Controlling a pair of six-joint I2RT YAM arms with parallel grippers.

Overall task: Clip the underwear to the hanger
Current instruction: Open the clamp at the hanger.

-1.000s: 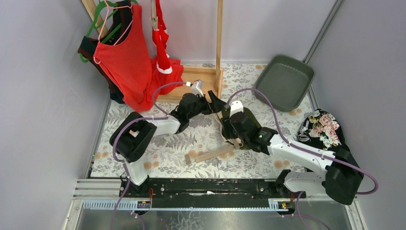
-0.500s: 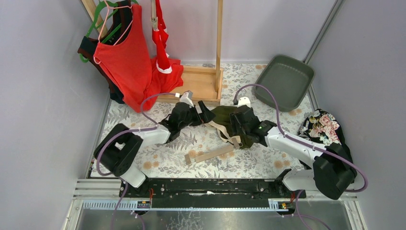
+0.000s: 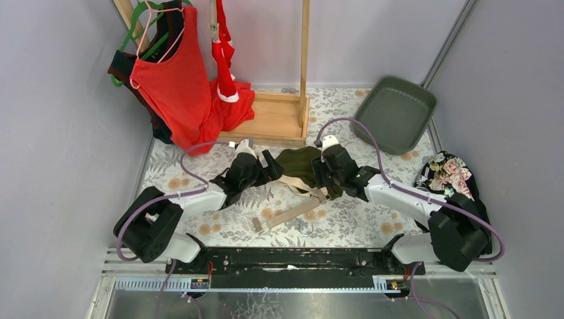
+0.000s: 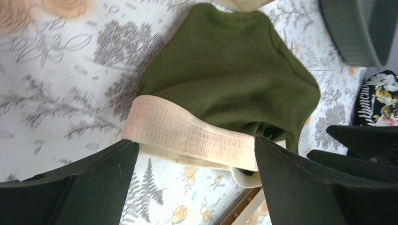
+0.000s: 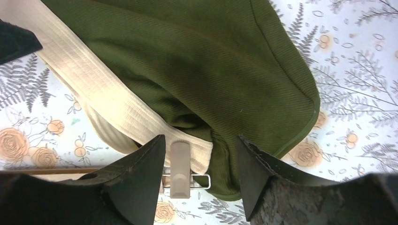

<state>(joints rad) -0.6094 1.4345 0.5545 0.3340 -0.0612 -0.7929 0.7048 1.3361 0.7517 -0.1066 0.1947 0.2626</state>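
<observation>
The dark olive green briefs (image 3: 298,161) lie on the table with the cream waistband (image 3: 300,186) toward the near side. A wooden hanger (image 3: 287,214) lies just below them. My left gripper (image 3: 271,164) is open; in the left wrist view its fingertips stand at either end of the waistband (image 4: 187,133), below the green cloth (image 4: 230,70). My right gripper (image 3: 324,178) is open over the briefs (image 5: 197,61). The hanger's grey clip (image 5: 179,169) sits between its fingers, its tip on the waistband fold (image 5: 117,101). The red briefs (image 3: 223,46) hang on the rack.
A red tank top (image 3: 174,83) hangs at the back left. The wooden rack's base (image 3: 274,118) and post (image 3: 304,60) stand behind the briefs. A grey tray (image 3: 394,113) is at the back right. Black floral cloth (image 3: 447,176) lies at the right edge.
Both grippers have come down, the left one also toward the near side. The green briefs still lie on the table. The hanger has shifted slightly left.
</observation>
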